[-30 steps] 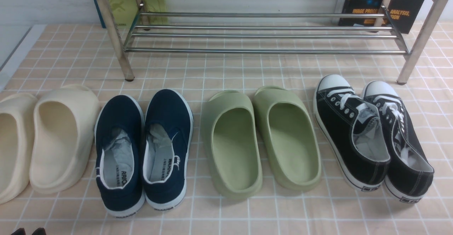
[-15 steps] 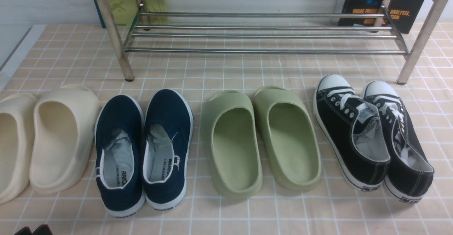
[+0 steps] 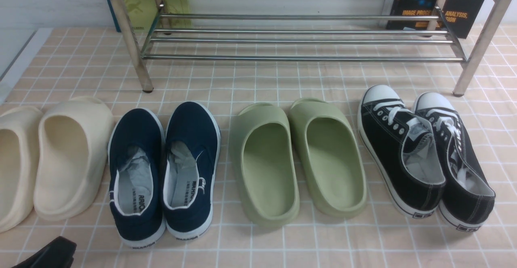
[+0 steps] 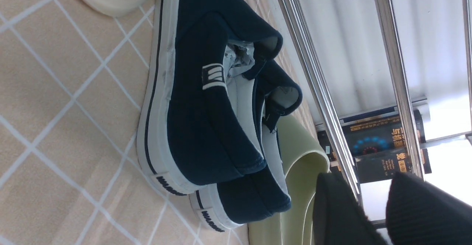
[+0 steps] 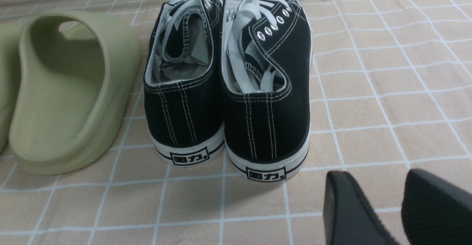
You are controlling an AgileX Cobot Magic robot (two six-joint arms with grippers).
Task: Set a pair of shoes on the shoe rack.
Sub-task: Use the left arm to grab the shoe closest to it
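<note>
Left gripper (image 4: 365,189): jaws parted, nothing between them, low at the near-left edge, just short of the navy heels. Right gripper (image 5: 374,189): also parted and empty, close behind the black lace-up sneakers (image 5: 228,82).

Pair of shoes (image 3: 177,139): navy canvas slip-ons, white rubber soles, white lining, paper stuffed inside. They sit side by side, touching, on the checked mat (image 3: 258,86) between the cream slides (image 3: 72,159) and green slides (image 3: 266,163), toes toward the shoe rack (image 3: 299,57), well short of it.

Writing: navy heels read "WARRIOR"; black heel tabs read 回力; book (image 3: 460,5) behind the rack shows "IMAGE PROC… ANALYSIS".
</note>
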